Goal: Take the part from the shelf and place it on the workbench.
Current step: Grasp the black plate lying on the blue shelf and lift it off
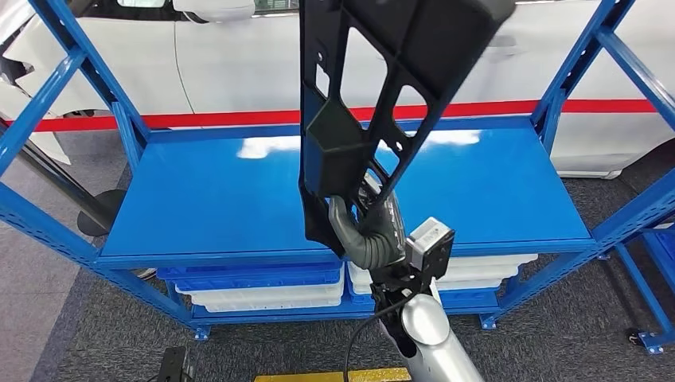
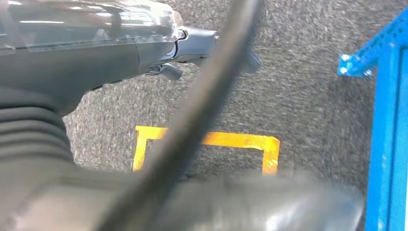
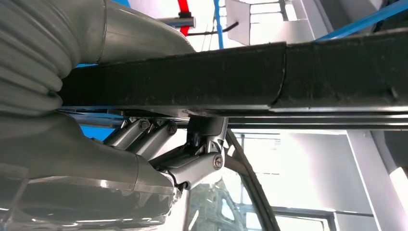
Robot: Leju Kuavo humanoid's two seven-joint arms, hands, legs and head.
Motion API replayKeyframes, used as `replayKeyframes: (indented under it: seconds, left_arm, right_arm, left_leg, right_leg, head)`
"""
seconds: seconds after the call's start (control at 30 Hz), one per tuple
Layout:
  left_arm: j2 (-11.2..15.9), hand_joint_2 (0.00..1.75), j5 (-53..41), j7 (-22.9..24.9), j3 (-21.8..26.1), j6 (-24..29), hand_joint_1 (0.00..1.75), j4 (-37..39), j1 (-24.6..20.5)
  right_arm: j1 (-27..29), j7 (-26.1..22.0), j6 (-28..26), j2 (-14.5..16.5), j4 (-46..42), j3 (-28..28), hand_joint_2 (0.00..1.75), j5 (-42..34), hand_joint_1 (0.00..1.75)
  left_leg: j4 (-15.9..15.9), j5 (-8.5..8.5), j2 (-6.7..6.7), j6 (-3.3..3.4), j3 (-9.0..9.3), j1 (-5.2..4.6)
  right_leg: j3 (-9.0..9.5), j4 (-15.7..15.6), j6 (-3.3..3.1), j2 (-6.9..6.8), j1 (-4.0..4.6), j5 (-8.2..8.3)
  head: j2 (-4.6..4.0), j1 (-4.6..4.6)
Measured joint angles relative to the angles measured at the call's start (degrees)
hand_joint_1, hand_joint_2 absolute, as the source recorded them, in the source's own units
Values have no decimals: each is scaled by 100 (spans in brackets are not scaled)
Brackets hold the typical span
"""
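The part (image 1: 374,72) is a long black plastic panel with several cut-outs. It stands nearly upright above the front middle of the blue shelf board (image 1: 223,191), its top beyond the picture's edge. My right hand (image 1: 368,231) grips its lower end from below. In the right wrist view the part's black edge (image 3: 240,77) runs across the picture, with the thumb (image 3: 134,33) on one side and the fingers (image 3: 192,159) on the other. My left hand (image 2: 72,53) hangs over the grey carpet with nothing in it, fingers (image 2: 202,41) stretched out.
The blue shelf frame has slanted braces at both sides (image 1: 48,95). White and blue trays (image 1: 263,296) lie on the level below. A white car (image 1: 239,64) stands behind a red stripe. A yellow floor marking (image 2: 240,140) lies near a shelf foot (image 2: 385,144).
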Motion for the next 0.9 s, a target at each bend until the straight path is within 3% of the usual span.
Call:
replayKeyframes:
  seconds: [0.03, 0.07, 0.13, 0.2, 0.27, 0.33, 0.4, 0.47, 0.5, 0.53, 0.57, 0.63, 0.7, 0.83, 0.9]
  left_arm:
    - [3, 175, 6, -13, 22, 27, 0, 6, 11]
    - [5, 175, 20, -36, 48, 59, 0, 10, 17]
    - [9, 175, 64, -102, 104, 110, 0, 13, 17]
    - [11, 175, 103, -153, 155, 139, 0, 14, 15]
    - [11, 175, 121, -167, 200, 147, 0, 15, 25]
    - [10, 175, 131, -166, 231, 147, 0, 16, 32]
    - [9, 175, 159, -166, 268, 136, 0, 19, 27]
    - [10, 175, 208, -170, 343, 107, 0, 31, 29]
    - [10, 175, 224, -174, 381, 87, 0, 40, 39]
    - [10, 175, 231, -178, 407, 67, 0, 50, 50]
    - [9, 175, 228, -177, 421, 42, 0, 57, 59]
    - [8, 175, 215, -161, 436, -3, 0, 63, 64]
    - [7, 175, 198, -144, 462, -31, 0, 63, 63]
    - [10, 175, 174, -120, 502, -75, 0, 63, 67]
    - [10, 175, 153, -98, 507, -96, 0, 65, 68]
  right_arm:
    - [87, 12, 3, -34, -92, 0, 175, -79, 175]
    - [172, 33, -8, -65, -166, -1, 175, -164, 175]
    - [333, 86, -72, -115, -252, -4, 175, -298, 175]
    - [447, 120, -138, -159, -273, -16, 175, -360, 175]
    - [516, 128, -163, -198, -273, -27, 175, -383, 175]
    - [585, 113, -175, -227, -274, -38, 175, -404, 175]
    - [720, 39, -135, -266, -274, -52, 175, -428, 175]
    - [984, -167, -17, -332, -267, -57, 175, -414, 175]
    - [1135, -298, 54, -372, -258, -57, 175, -389, 175]
    - [1269, -427, 120, -408, -252, -57, 175, -351, 175]
    - [1380, -552, 188, -437, -255, -57, 175, -307, 175]
    - [1563, -796, 328, -469, -307, -58, 175, -208, 175]
    - [1751, -990, 437, -486, -400, -60, 175, -102, 175]
    - [2037, -1147, 543, -512, -601, -63, 175, 39, 175]
    - [2133, -1203, 568, -516, -690, -63, 175, 102, 175]
  left_leg:
    - [-59, 94, 0, 3, 20, 0]
    - [-328, 272, 0, 15, 143, 0]
    - [-1112, 608, 0, 61, 510, -7]
    - [-1516, 707, -4, 115, 692, -39]
    - [-1538, 708, -11, 162, 689, -70]
    - [-1584, 741, -7, 224, 709, -39]
    - [-1625, 779, 1, 275, 735, -8]
    - [-1621, 787, -1, 290, 736, -15]
    - [-1614, 785, -4, 291, 730, -16]
    - [-1602, 785, -6, 290, 719, -16]
    - [-1586, 782, -7, 287, 705, -16]
    - [-1552, 771, -7, 271, 682, -17]
    - [-1517, 760, -11, 231, 667, -39]
    - [-1468, 726, -11, 111, 627, -49]
    - [-1107, 384, -4, 64, 502, -39]
  right_leg:
    - [4, 6, 1, 4, 3, -8]
    - [12, 14, 9, 9, 4, -18]
    - [25, 37, 42, 13, 9, -48]
    - [2, 69, 96, 15, 20, -66]
    - [-18, 69, 158, 19, 24, -57]
    - [-34, 130, 220, 19, 19, -114]
    - [-212, 553, 275, 16, 10, -394]
    - [-508, 1209, 303, 13, 0, -737]
    - [-608, 1420, 307, 12, -3, -804]
    - [-627, 1456, 303, 12, -4, -769]
    - [-552, 1302, 294, 11, -4, -643]
    - [-231, 674, 264, 10, -4, -330]
    - [-8, 222, 223, 17, 8, -168]
    - [-13, 116, 87, 19, 13, -65]
    - [-67, 87, 2, -4, -4, 6]
  head:
    - [0, 0]
    - [0, 0]
    - [0, 1]
    - [0, 2]
    - [0, 1]
    - [0, 1]
    - [0, 2]
    - [0, 2]
    - [0, 2]
    - [0, 2]
    - [0, 2]
    - [0, 2]
    - [0, 1]
    - [0, 2]
    - [0, 1]
